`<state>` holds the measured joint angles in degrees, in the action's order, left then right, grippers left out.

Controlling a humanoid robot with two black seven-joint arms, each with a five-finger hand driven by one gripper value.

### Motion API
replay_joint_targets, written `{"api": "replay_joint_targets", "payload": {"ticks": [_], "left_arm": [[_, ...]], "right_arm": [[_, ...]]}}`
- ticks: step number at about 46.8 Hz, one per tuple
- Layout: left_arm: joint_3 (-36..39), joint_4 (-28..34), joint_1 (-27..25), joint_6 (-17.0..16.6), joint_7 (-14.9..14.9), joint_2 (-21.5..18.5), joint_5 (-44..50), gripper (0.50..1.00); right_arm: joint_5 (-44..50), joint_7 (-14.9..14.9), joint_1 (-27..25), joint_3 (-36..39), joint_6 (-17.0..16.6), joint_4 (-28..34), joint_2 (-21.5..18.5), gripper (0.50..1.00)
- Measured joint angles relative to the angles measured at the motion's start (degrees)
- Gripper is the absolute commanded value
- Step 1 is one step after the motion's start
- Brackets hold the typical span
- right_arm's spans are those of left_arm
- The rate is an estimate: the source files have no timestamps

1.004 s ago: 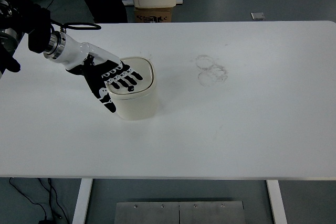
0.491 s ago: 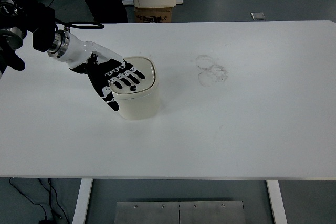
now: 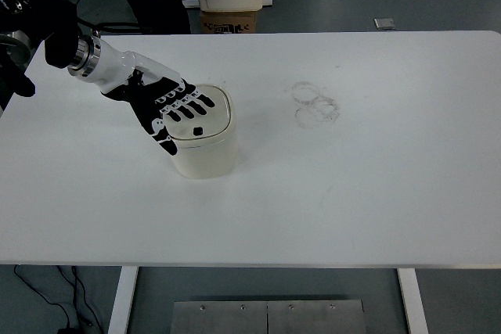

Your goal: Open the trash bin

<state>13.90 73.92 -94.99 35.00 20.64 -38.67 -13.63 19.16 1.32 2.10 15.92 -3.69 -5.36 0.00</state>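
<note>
The cream trash bin point(image 3: 202, 140) stands on the white table point(image 3: 376, 193) at about 9 o'clock from the table's middle, upright, with its lid point(image 3: 205, 117) lying flat and closed. The left hand point(image 3: 166, 107) comes in from 10 o'clock and rests flat over the lid's left half, fingers spread and extended, gripping nothing. A second ago the hand reached further across the lid, its fingertips near the lid's centre; half a second ago the small dark button point(image 3: 198, 131) showed just beyond them. Now the hand has pulled back toward 10 o'clock and the button shows clear of the fingers point(image 3: 196, 104). The bin itself has not shifted.

By the look of it, the press on the lid is either finished or being reset, and since the lid has not sprung up, the bin is not yet open. The right hand is out of sight.
</note>
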Motion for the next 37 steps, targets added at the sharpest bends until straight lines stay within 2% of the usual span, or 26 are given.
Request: {"api": "replay_joint_targets", "payload": {"ticks": [20,37], "left_arm": [[-0.1,-0.5,1.1,0.0,0.0,3.5,0.0,1.000],[0.0,-0.4,0.4,0.0,0.1,3.9,0.1,1.000]], "right_arm": [[0.0,0.0,0.0,0.0,0.0,0.0,0.0,0.991],[0.0,0.0,0.0,0.0,0.0,0.0,0.0,0.991]]}}
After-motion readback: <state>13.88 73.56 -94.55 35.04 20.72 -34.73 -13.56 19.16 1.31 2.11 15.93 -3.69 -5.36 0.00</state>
